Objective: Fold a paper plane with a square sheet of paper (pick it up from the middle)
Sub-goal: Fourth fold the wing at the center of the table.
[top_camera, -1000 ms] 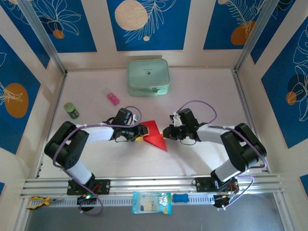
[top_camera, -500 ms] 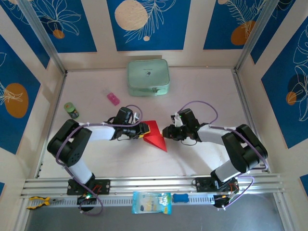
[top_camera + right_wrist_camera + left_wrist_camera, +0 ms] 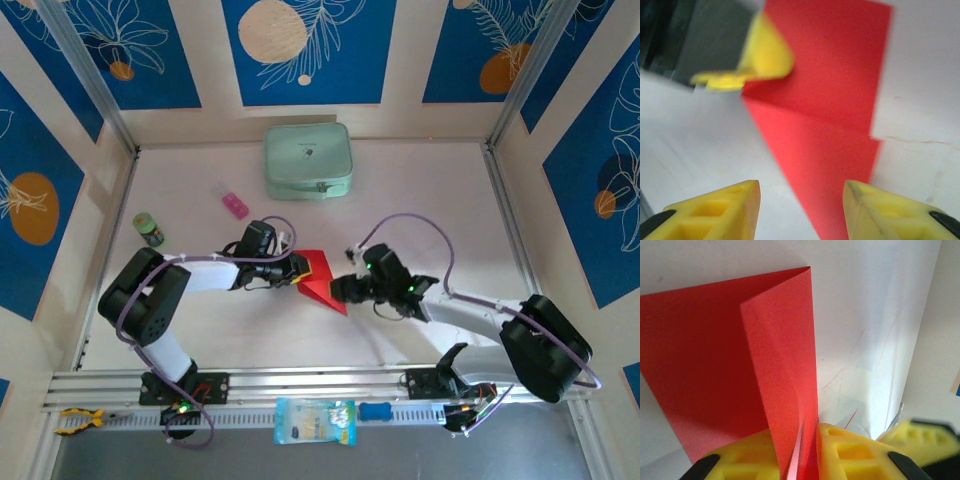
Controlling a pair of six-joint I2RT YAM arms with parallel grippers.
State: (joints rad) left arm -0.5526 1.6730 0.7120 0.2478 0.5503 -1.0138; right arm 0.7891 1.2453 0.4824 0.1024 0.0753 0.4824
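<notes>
Two grippers are meeting at the paper (image 3: 322, 282), which is lying on the table (image 3: 430, 200) about midway between the arms, already folded into an angular shape with one sharp corner pointing toward the near edge.

The left gripper (image 3: 297, 273) is pinching the paper at its left side. In the left wrist view its yellow fingers (image 3: 845, 445) are clamping a raised flap of the paper (image 3: 715, 365), which is standing up from the flat layer.

The right gripper (image 3: 338, 290) is hovering at the right side with its jaws apart and is holding nothing. In its wrist view the paper (image 3: 830, 75) is lying ahead of and partly between the open fingers (image 3: 735, 200).

I judge the step in hand to be laying and pressing the next fold. To do it well:

- The left gripper should be holding firm but not pulling, since thin paper tears or slides easily.
- The right gripper should be coming down low and flat onto the layer beside the crease, not onto the raised flap.
- The flap edge should be lining up with the centre crease before any pressing, because a crooked fold is spoiling the nose.
- The two grippers are very near each other, so the approach should be slow.
</notes>
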